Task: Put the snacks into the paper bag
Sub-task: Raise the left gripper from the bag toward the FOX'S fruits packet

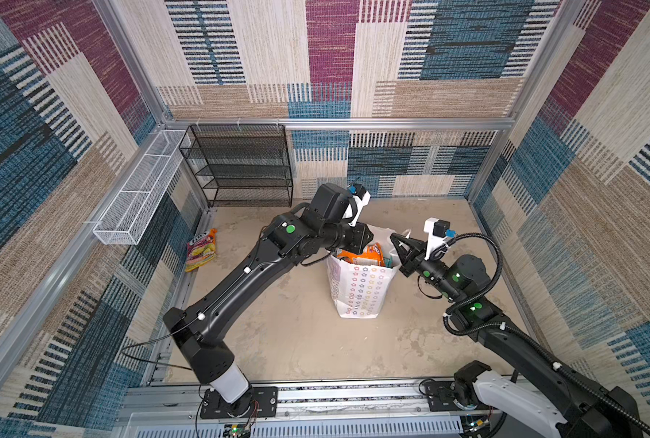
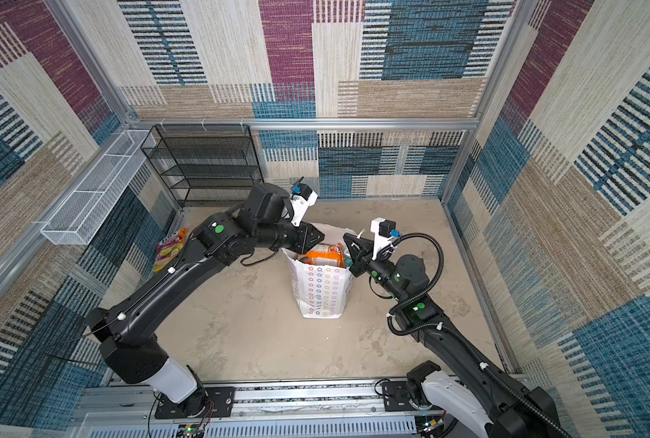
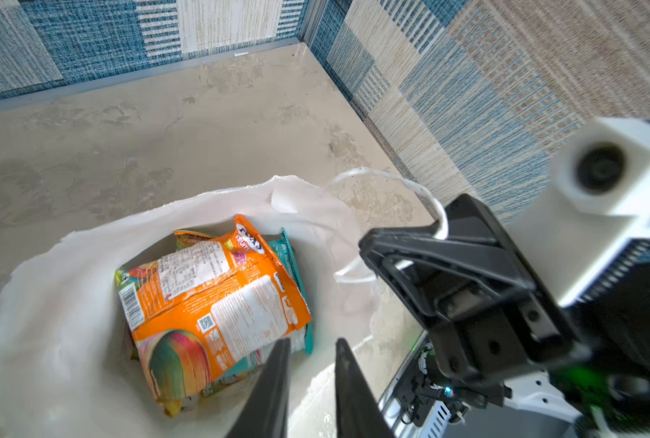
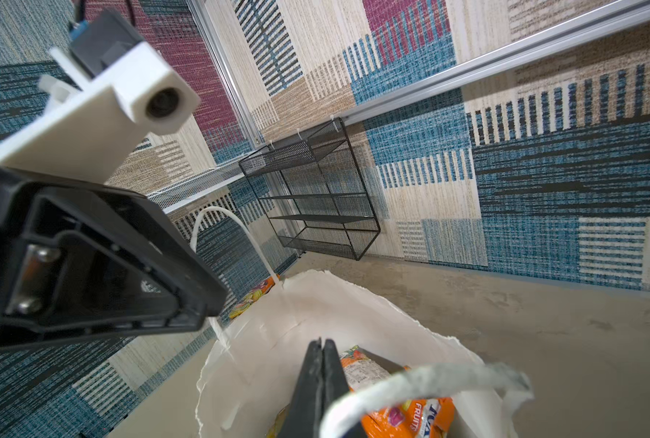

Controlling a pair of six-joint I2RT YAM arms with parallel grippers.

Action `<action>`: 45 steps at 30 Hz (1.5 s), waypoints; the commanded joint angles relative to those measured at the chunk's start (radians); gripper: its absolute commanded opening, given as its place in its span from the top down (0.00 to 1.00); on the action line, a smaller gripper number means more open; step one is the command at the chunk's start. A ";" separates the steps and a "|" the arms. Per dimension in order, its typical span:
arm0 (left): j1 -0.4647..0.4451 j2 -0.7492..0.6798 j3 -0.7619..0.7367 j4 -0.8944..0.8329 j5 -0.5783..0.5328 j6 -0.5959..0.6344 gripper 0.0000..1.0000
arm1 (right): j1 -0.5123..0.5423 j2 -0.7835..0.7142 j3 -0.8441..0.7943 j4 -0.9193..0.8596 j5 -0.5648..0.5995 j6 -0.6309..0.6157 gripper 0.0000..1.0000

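- The paper bag (image 1: 357, 292) stood upright near the middle of the beige floor (image 1: 297, 341), its mouth open; both top views showed rows of coloured stars on its near face (image 2: 321, 292).
- An orange Fox's pouch (image 3: 221, 303) lay on top inside the bag, printed back up, with a teal pouch (image 3: 293, 258) edging out beside it and more packs partly hidden below.
- One pink-and-yellow pouch (image 1: 201, 250) was outside the bag, propped against the left wall at the floor's edge, below the near end of the white wire basket (image 1: 137, 189) and well apart from the bag.
- The left gripper (image 3: 313, 341) hung over the bag's mouth, released: its two black fingers (image 3: 274, 390) stood apart with nothing between them.
- In both top views the left gripper (image 2: 321, 237) pointed at the bag's far rim from the left.
- The right gripper (image 4: 321, 343) sat at the bag's right rim, clenched, its fingers pressed flat together.
- A white cord handle (image 4: 429, 373) crossed the right gripper close to its body; whether the jaws pinched it could not be told.
- From the left wrist view the same cord (image 3: 391, 176) looped up from the rim and ran behind the right gripper (image 3: 361, 242).
- A black mesh rack (image 1: 240, 167) stood against the back wall.
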 commanded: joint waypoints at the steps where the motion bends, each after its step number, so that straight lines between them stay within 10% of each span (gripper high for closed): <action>1: 0.002 -0.089 -0.070 0.122 -0.048 -0.029 0.68 | 0.003 -0.001 0.011 0.012 0.005 -0.002 0.95; 18: 0.055 -0.510 -0.424 0.153 -0.378 -0.070 0.29 | 0.006 -0.001 0.010 0.016 0.002 0.001 0.95; 30: 0.347 -0.680 -0.627 0.074 -0.446 -0.225 0.02 | 0.008 0.012 0.010 0.017 0.005 0.000 0.95; 45: 0.700 -0.291 -0.784 0.223 -0.512 -0.248 0.00 | 0.010 0.011 0.010 0.017 0.005 0.001 0.95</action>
